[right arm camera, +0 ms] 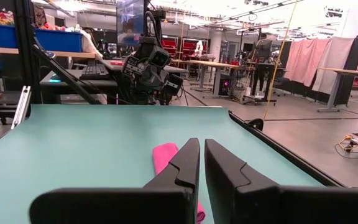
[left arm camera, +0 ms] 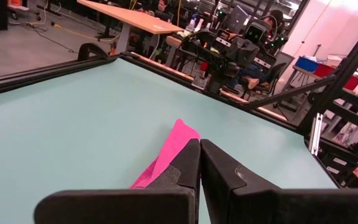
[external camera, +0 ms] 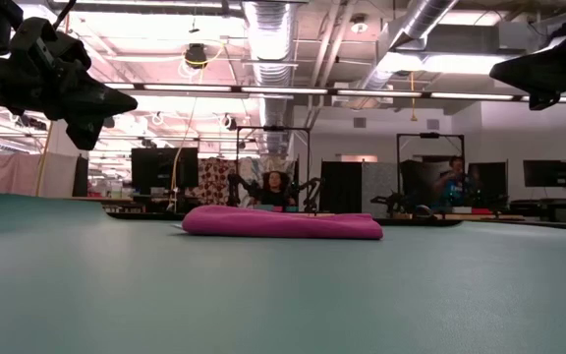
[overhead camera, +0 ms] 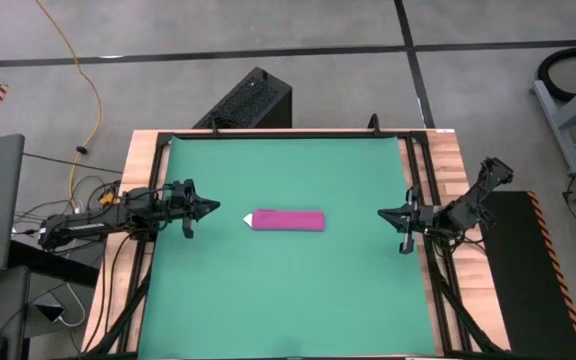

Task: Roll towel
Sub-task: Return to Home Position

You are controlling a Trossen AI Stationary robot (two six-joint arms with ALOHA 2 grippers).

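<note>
One rolled towel [overhead camera: 288, 220] lies at the middle of the green bench [overhead camera: 288, 300], its white tag [overhead camera: 247, 218] pointing left. The left gripper [overhead camera: 211, 209] hangs above the bench's left side and the right gripper [overhead camera: 383, 213] above its right, both closed, empty and well apart from the towel.

The towel [overhead camera: 288, 220] lies between the left claw [overhead camera: 215, 208] and right claw [overhead camera: 382, 213].

Green-topped table [overhead camera: 288, 310], rolled magenta towel [overhead camera: 288, 220] near its middle
</note>
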